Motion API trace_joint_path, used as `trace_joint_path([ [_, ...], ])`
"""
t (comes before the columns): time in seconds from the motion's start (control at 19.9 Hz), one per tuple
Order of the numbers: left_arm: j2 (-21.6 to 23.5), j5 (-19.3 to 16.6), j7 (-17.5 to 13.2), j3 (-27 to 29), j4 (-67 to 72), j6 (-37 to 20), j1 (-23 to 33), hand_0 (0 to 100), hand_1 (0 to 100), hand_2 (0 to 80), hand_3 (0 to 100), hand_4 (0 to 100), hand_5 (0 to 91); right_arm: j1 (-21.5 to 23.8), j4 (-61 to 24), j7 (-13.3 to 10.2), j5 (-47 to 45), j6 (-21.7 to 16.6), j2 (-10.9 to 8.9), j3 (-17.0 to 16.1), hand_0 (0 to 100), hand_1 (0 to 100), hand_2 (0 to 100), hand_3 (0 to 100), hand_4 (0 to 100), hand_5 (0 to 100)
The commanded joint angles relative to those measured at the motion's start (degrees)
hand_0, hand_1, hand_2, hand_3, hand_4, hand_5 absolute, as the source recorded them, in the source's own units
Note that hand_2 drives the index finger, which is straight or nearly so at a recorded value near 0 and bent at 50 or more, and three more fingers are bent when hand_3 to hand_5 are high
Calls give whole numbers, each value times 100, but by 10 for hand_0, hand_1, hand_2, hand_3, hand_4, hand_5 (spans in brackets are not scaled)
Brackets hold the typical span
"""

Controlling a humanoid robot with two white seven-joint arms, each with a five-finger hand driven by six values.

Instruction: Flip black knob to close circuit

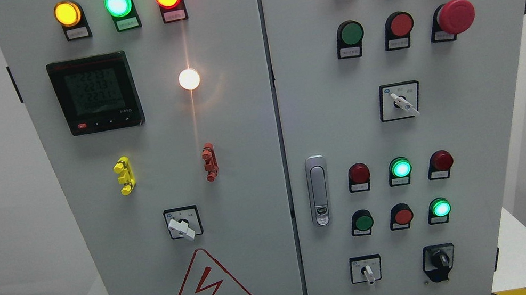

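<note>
The black knob [440, 260] sits low on the right door of the cabinet [236, 119], grip upright. Neither hand is visible; finger state cannot be determined.

None of the robot's own body can be seen from the head camera. Neither the left hand nor the right hand comes into the picture, whether from 7 o'clock, 5 o'clock or along the bottom edge at 6 o'clock. So its colours, shapes, cables, screws and markings cannot be told here.
</note>
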Motion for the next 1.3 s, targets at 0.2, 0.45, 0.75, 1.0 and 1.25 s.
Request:
trace_joint_path([
  [0.2, 0, 0, -6, 4, 0, -4, 0, 120, 556, 0, 0, 0, 0, 89, -1992, 17, 688, -10, 104, -255, 0, 0, 970, 1000, 1000, 1000],
  [0.45, 0, 0, -6, 4, 0, -4, 0, 120, 556, 0, 0, 0, 0, 124, -2599, 342, 731, 51, 104, -255, 0, 0, 981, 1000, 1000, 1000],
  [0.75, 0, 0, -6, -5, 0, -4, 0, 120, 556, 0, 0, 0, 0, -51, -2802, 562, 819, 253, 86, -264, 0, 0, 987, 1000, 1000, 1000],
  [1.0, 0, 0, -6, -5, 0, -4, 0, 120, 556, 0, 0, 0, 0, -148, -2951, 789, 1250, 244, 42, -325, 0, 0, 988, 1000, 1000, 1000],
  [1.25, 0, 0, -6, -5, 0, -4, 0, 120, 556, 0, 0, 0, 0, -341, -3074, 1062, 1259, 279, 42, -457, 0, 0, 987, 1000, 1000, 1000],
])
